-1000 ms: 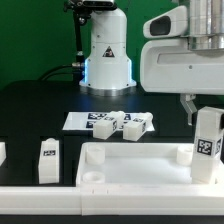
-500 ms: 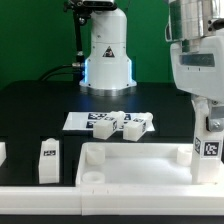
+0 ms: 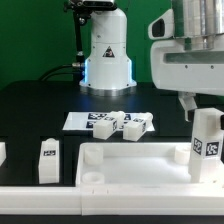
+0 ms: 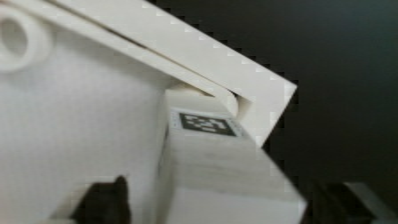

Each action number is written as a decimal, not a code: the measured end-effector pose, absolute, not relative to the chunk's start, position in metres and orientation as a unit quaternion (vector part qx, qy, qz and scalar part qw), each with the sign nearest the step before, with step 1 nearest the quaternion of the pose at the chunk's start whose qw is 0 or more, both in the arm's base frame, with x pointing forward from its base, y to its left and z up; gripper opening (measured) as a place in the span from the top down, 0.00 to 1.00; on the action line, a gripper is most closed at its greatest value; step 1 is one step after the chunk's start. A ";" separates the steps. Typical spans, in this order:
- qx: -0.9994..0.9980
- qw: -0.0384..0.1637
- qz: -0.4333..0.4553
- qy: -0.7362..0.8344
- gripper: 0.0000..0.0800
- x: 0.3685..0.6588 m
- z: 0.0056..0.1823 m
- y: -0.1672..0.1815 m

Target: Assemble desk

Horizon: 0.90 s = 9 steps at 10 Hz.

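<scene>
The desk slab (image 3: 130,160) lies flat near the front with round corner sockets. One tagged white leg (image 3: 206,140) stands upright on its corner at the exterior view's right. My gripper (image 3: 205,108) hangs over that leg's top. In the wrist view the leg (image 4: 214,150) lies between my two dark fingers (image 4: 107,200), with a narrow gap showing on either side, so the gripper (image 4: 222,198) is open around it. Two more legs (image 3: 112,123) (image 3: 137,125) lie on their sides behind the slab. Another leg (image 3: 48,160) lies on its side at the left.
The marker board (image 3: 82,121) lies under the two legs behind the slab. The robot's white base (image 3: 107,55) stands at the back. A long white rail (image 3: 100,200) runs along the front edge. A small white piece (image 3: 2,152) shows at the left edge.
The gripper swung toward the exterior view's right half a second ago and has since turned back to where it was a second ago. The leg still stands on the same corner.
</scene>
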<state>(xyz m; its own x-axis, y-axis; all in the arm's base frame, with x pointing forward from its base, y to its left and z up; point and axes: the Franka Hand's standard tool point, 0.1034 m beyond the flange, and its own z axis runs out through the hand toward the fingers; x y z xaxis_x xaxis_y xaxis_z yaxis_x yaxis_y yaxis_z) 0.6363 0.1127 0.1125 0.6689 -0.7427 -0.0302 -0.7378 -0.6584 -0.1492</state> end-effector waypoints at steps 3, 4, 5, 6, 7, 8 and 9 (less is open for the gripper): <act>-0.944 0.072 -0.023 0.322 0.19 0.637 0.112 0.111; -0.959 0.069 -0.028 0.275 0.19 0.637 0.112 0.111; -0.984 0.051 -0.044 0.166 0.19 0.637 0.113 0.113; -0.994 0.042 -0.045 0.087 0.19 0.634 0.111 0.117; -0.998 0.034 -0.053 0.029 0.19 0.635 0.109 0.116; -0.997 0.033 -0.058 0.036 0.19 0.634 0.108 0.116; -0.997 0.033 -0.057 0.047 0.19 0.634 0.107 0.115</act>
